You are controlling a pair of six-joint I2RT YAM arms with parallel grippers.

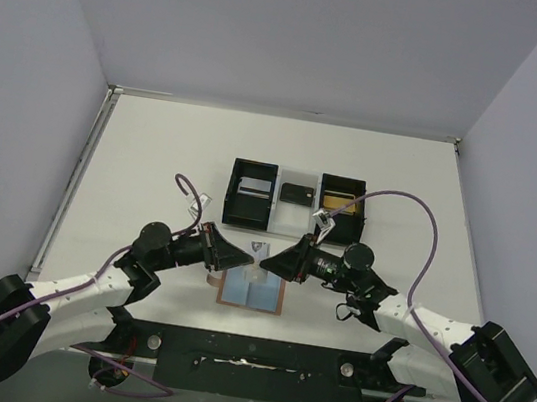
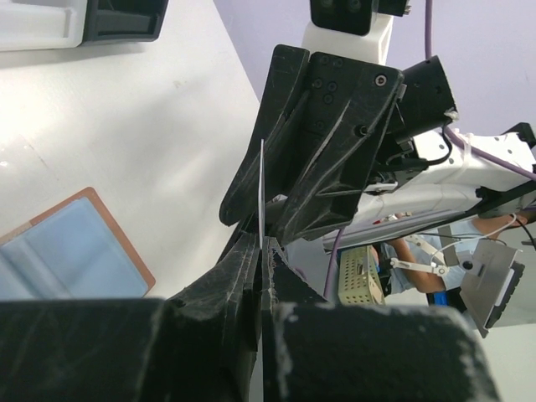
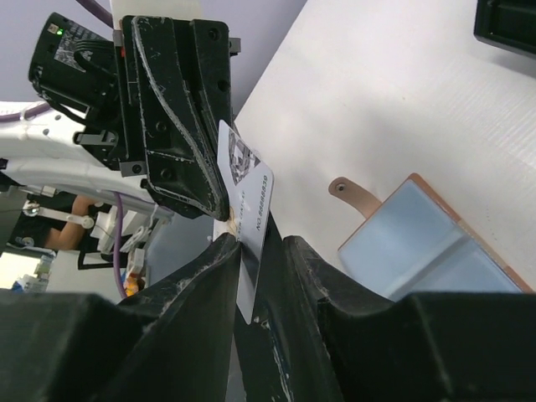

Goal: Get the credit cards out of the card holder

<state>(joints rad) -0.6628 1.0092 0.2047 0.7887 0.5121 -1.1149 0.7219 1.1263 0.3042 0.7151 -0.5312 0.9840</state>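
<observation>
The left fingers [image 2: 230, 285] are pressed narrow on a pale card [image 3: 244, 188], which stands on edge in the slit between them. The right fingers [image 3: 322, 276] sit close on either side of the same card's lower part. One touches it, but I cannot tell whether both are pressing. The two arms meet tip to tip in the air, just above the wallet [image 1: 251, 291]. The wallet lies open on the white bench [image 1: 153, 164], blue lining up, with its little tab towards the left.

Behind the arms is a tray [image 1: 228, 190] with three sections. A grey card [image 1: 251, 186] lies in the left section and a black card [image 1: 296, 193] in the white middle one.

This looks like a hand-over of the card between the arms. To do it well, the receiving fingers should clamp flat on the card's faces before the other pair lets go. The pull should then run along the card, since a thin card twists and slips easily.
</observation>
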